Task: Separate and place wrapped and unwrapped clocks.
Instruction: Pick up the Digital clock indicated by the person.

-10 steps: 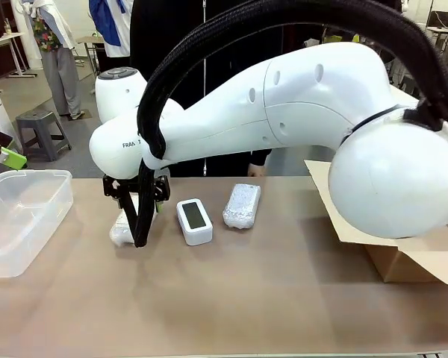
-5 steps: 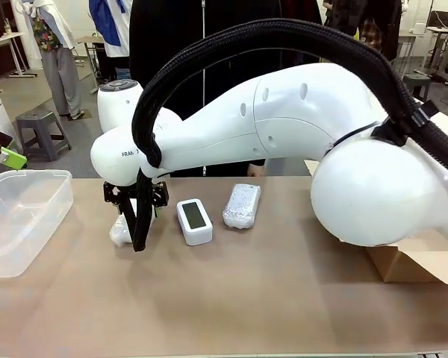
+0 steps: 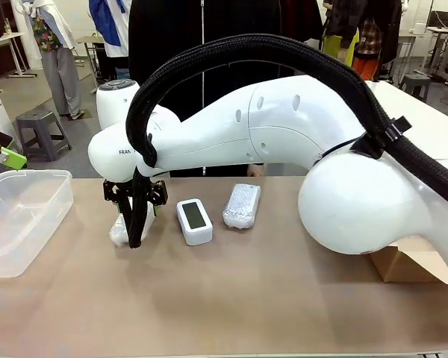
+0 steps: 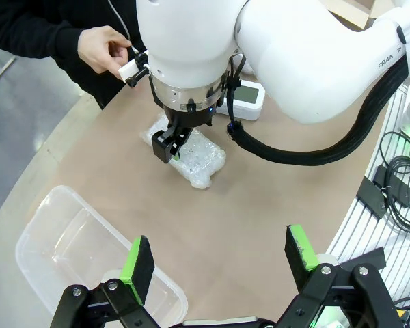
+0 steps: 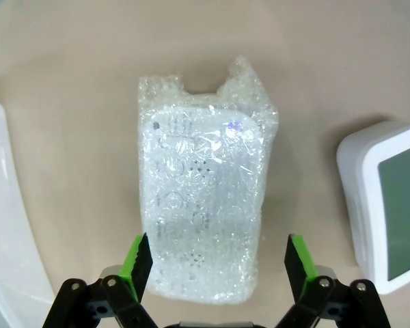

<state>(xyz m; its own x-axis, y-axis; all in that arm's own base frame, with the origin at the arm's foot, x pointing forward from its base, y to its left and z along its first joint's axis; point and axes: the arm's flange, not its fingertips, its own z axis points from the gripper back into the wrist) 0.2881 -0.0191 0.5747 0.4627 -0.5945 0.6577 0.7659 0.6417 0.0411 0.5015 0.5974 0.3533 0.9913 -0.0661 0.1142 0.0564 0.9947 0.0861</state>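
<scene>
Front view: right end effector (image 3: 134, 224) reaches across to the robot's left end of the tabletop (image 3: 246, 298), poised over the left wrapped clock (image 3: 120, 231). A cable hides the fingertips, so contact is not discernible. Bare clock (image 3: 195, 221) lies just beside it, with the second wrapped clock (image 3: 243, 205) beyond. Clear tub (image 3: 22, 216) sits at far left, cardboard box (image 3: 403, 261) at right.

Left wrist view: left end effector (image 4: 219, 260) is fully spread and holds nothing. It hovers above the clear tub, well apart from the clocks. From here the right end effector sits low over the left wrapped clock; touching or not, cannot tell.

Right wrist view: jaws are wide apart, green pads (image 5: 138, 263) on either side of the bundle's near end, nothing gripped.

Judgement: the bundle looks light. The wrap is soft and squashy outside with a hard clock body within, and the film is likely slick. Best hold is across the short width near mid-length, where the rigid core backs the pads. Avoid the loose, ragged wrap at the far end. A moderate squeeze should suffice.
</scene>
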